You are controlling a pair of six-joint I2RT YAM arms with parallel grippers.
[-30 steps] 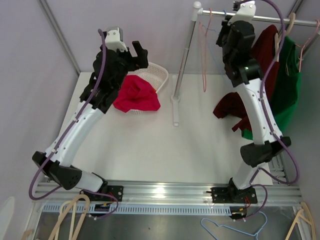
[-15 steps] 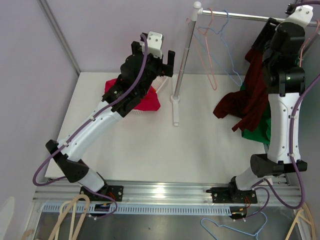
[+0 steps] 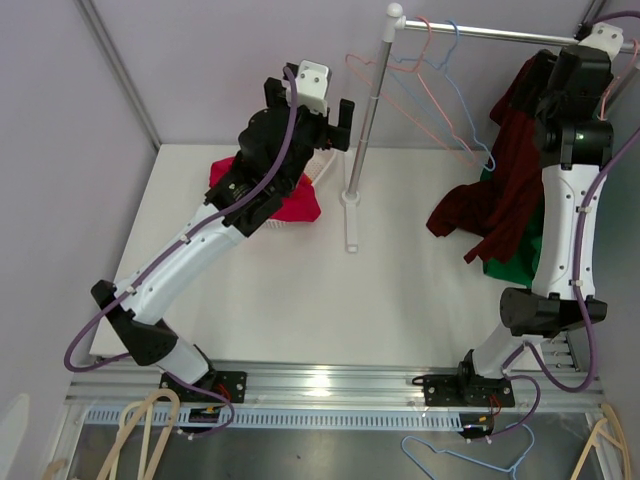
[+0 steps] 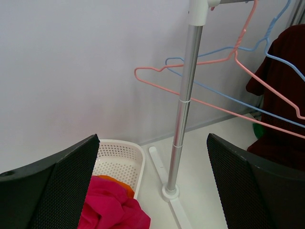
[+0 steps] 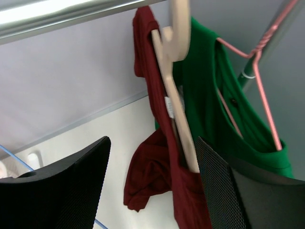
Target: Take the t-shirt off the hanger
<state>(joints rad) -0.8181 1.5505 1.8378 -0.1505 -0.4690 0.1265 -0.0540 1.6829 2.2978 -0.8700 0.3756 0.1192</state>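
Dark red cloth marks the t-shirt, which hangs on a pale wooden hanger hooked over the metal rail at the far right of the table. The shirt sits askew: one shoulder is up on the hanger arm, while much of the fabric sags in a bunched fold below it. Just behind it a green shirt hangs on a pink hanger from the same rail.

The right hand is raised to rail height, close in front of the red t-shirt. Its two fingers are spread wide and grip nothing. In the right wrist view the shirt and the wooden hanger show in the gap between the fingers, but beyond their tips; no contact with cloth or hanger can be seen.

The left hand is held up over the far left part of the table, beside the upright pole of the rack. Its fingers are also wide apart and empty, touching nothing. Below it a white perforated basket stands on the table with a bright pink garment spilling over its near side. Two bare wire hangers, one pink and one blue, hang tilted from the rail near the pole.
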